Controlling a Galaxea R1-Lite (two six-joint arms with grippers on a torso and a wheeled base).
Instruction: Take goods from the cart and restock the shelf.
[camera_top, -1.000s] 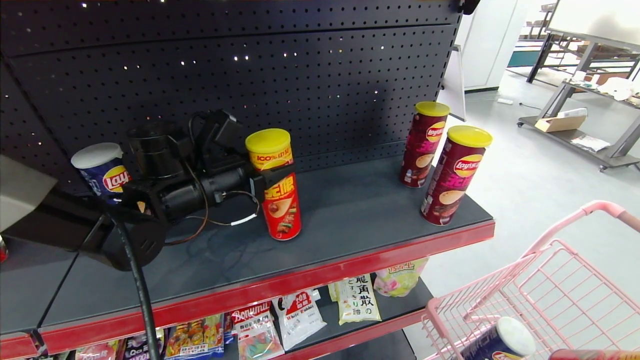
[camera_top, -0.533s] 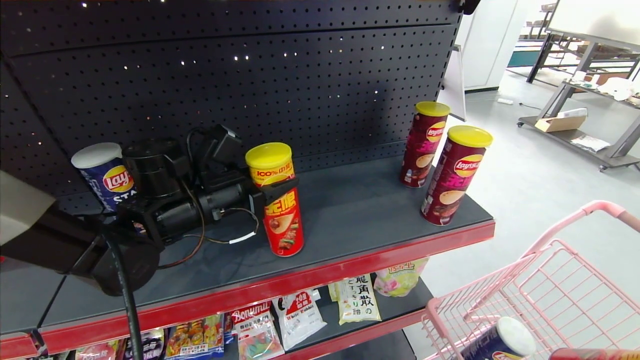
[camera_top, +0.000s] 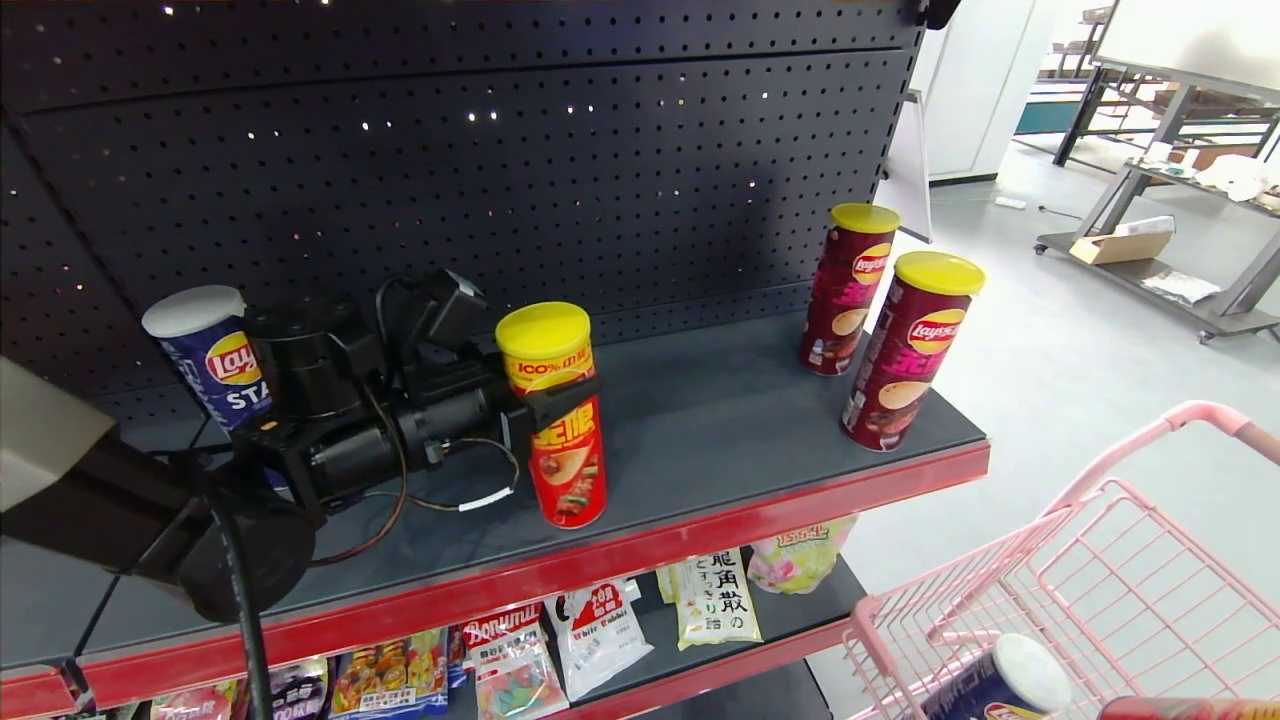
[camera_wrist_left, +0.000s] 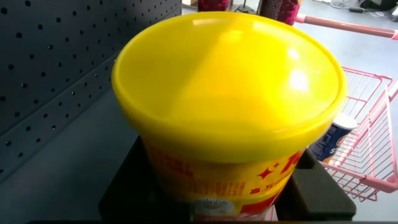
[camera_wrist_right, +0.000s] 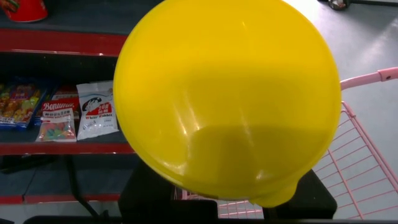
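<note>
A dark grey shelf board with a red front edge is spread across the head view, backed by a black pegboard wall. Off to the right, pale floor and a metal-framed table can be made out in the room. A pink cart is parked below the shelf's right end, with a second blue can lying inside it. Snack bags are lined up on the lower shelf. Two dark red cans are stood upright at the right end of the board, one behind the other and just about touching. A blue can is stood at the far left, partly covered by the left arm, which is stretched level across the board from the left. A red can with a yellow lid is clamped upright in the left gripper, gripped just under the lid, close to the front edge. Whether its base is touching the board can't be told for sure. In the right wrist view, the right gripper is clenched around a yellow-lidded can, held up over the cart rim.
</note>
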